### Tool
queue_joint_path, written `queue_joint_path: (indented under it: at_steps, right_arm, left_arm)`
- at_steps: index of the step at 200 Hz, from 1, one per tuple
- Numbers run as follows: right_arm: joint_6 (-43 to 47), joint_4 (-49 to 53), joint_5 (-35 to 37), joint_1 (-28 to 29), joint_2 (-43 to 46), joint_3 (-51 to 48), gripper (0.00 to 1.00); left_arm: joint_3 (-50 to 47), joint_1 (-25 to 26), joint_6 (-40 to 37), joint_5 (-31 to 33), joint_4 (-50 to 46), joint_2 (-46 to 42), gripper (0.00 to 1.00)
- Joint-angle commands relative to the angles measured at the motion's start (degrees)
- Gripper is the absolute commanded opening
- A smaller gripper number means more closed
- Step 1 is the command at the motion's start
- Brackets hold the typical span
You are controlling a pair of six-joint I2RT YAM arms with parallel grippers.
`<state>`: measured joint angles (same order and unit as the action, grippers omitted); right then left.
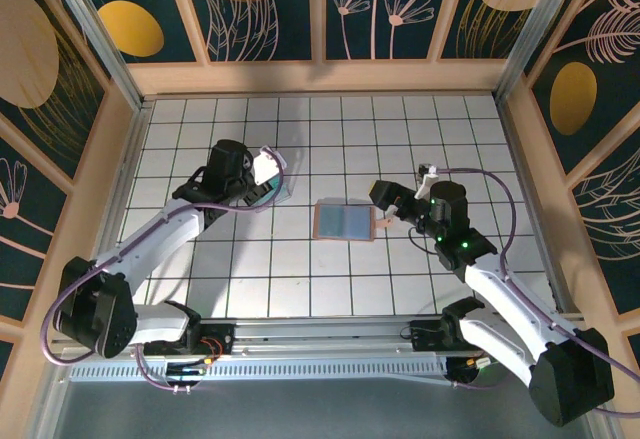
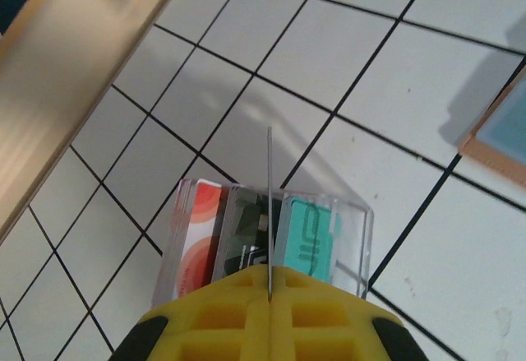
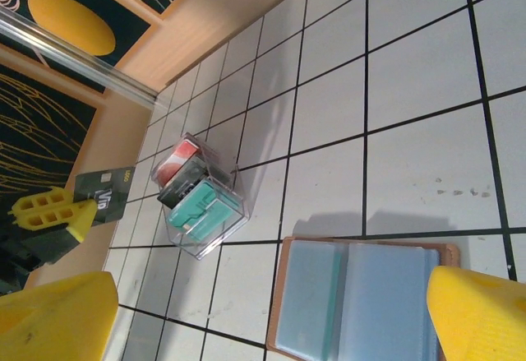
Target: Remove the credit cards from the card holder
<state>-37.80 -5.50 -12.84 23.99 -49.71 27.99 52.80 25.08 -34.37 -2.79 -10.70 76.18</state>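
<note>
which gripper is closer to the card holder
Right. The right gripper hovers open at the card holder's right edge; the left gripper is off to its left, over the clear box.

From the left wrist we get the card point(image 2: 269, 188) in the left claw point(image 2: 269, 272) edge-on, face hidden; from the right wrist its print's too small to read; card holder point(image 3: 362, 295) runs off the bottom edge there, one corner behind a finger point(image 3: 481, 316) of the right claw point(image 3: 267, 316); clear box point(image 2: 355, 225) sits in full view beside the left claw.
</note>
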Motion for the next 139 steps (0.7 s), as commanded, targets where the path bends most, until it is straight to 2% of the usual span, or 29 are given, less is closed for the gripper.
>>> queue_joint_path:
  at_steps: [1,42,63,139]
  right_arm:
    - [0.3,1.7,2.7,0.1,-0.3,2.0,0.97]
    - [0.3,2.8,3.3,0.1,-0.7,2.5,0.97]
    - [0.1,2.7,3.5,0.2,-0.7,2.5,0.97]
    - [-0.3,3.5,5.4,0.1,-0.9,2.9,0.98]
  left_arm:
    - [1.9,-1.9,-6.4,-3.5,-4.4,2.0,0.0]
    - [2.6,-5.2,-8.5,-4.6,-3.7,5.2,0.0]
    - [6.4,-6.6,-8.8,-5.9,-6.4,8.1,0.0]
    - [8.3,-7.4,-11.0,-5.6,-6.7,12.3,0.0]
